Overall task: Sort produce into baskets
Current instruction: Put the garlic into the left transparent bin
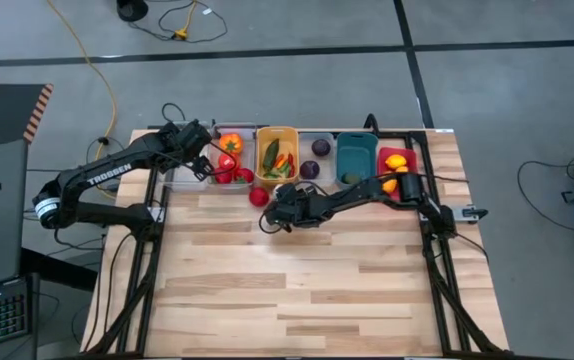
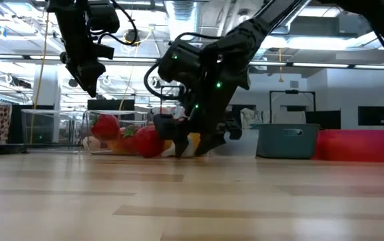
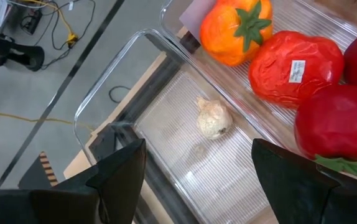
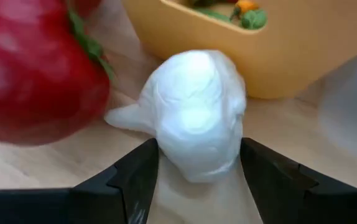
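Note:
A white garlic (image 4: 194, 112) lies on the wooden table in front of the orange-yellow basket (image 4: 303, 50), next to a red tomato (image 4: 35, 74). My right gripper (image 4: 197, 149) is open and low over the table, one finger on each side of the garlic. It also shows in the high view (image 1: 270, 215) and the low view (image 2: 193, 144). My left gripper (image 3: 197, 180) hangs open above the leftmost clear basket (image 3: 166, 124), where another garlic (image 3: 214, 118) rests on the ribbed floor. My right gripper's fingertips (image 4: 142, 163) stand close against the garlic's two sides, coming slanting down from the table's right. The garlic rests on the table. Whether the fingers touch it, I cannot tell.
The baskets stand in a row along the far edge: a clear one with red and orange produce (image 1: 230, 158), the orange-yellow one with green pieces (image 1: 277, 155), a clear one with purple balls (image 1: 315, 160), a teal one (image 1: 357, 158) and a red one (image 1: 397, 160). The near table is bare wood (image 1: 297, 290).

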